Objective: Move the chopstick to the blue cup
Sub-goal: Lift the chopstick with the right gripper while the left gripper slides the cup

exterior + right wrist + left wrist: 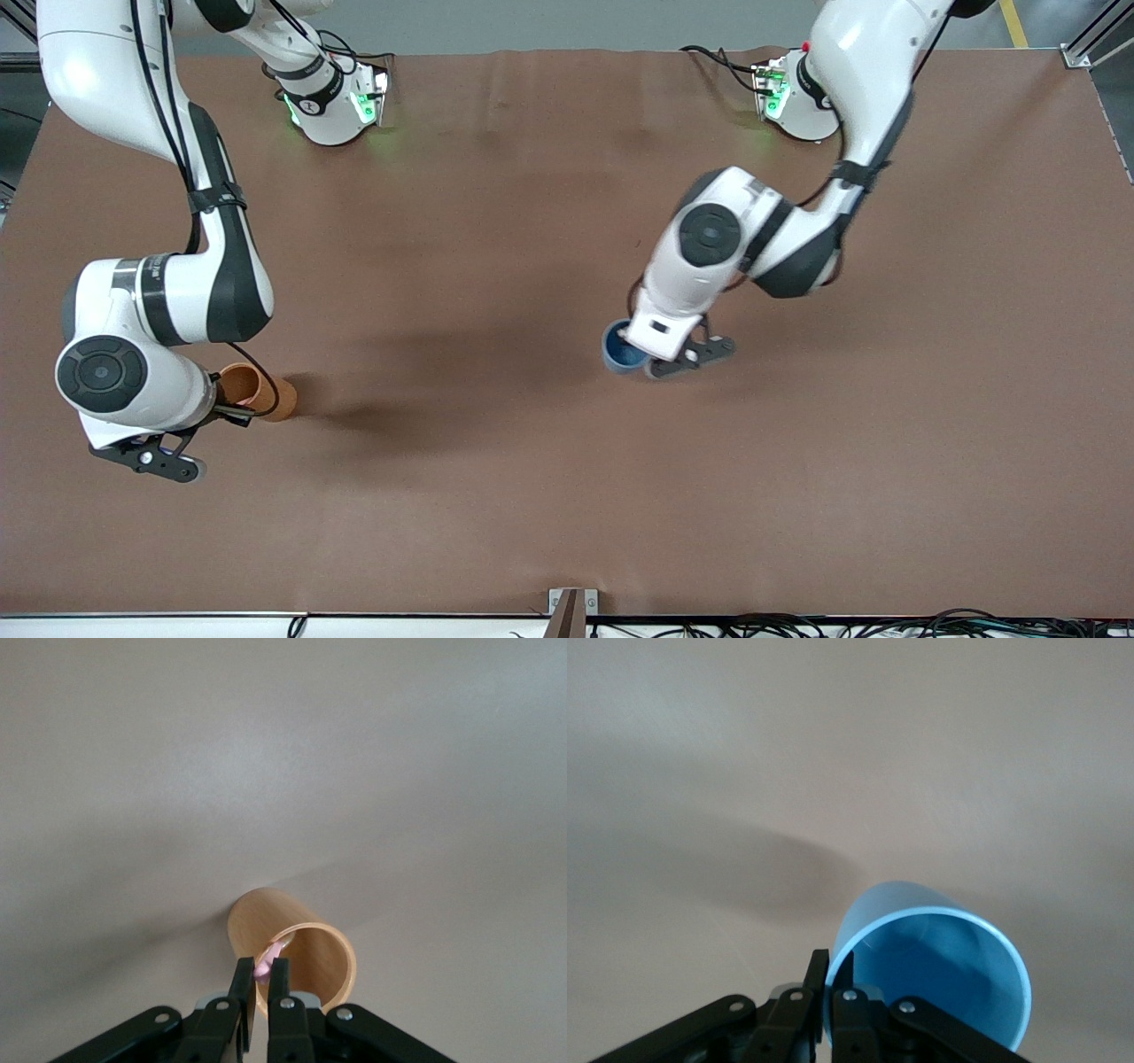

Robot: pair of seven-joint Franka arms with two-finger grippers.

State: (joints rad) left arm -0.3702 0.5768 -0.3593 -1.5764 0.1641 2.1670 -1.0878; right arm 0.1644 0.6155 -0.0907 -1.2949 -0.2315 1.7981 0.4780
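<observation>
The blue cup is in the air above mid-table, and my left gripper is shut on its rim, one finger inside and one outside the blue cup. An orange-brown cup stands toward the right arm's end of the table. Over the mouth of that orange-brown cup my right gripper is shut on the pink end of the chopstick. The rest of the chopstick runs down into the cup and is hidden. In the front view the chopstick is hidden.
A brown cloth covers the whole table. A small metal bracket and several cables lie along the table edge nearest the front camera. The arms' bases stand at the edge farthest from that camera.
</observation>
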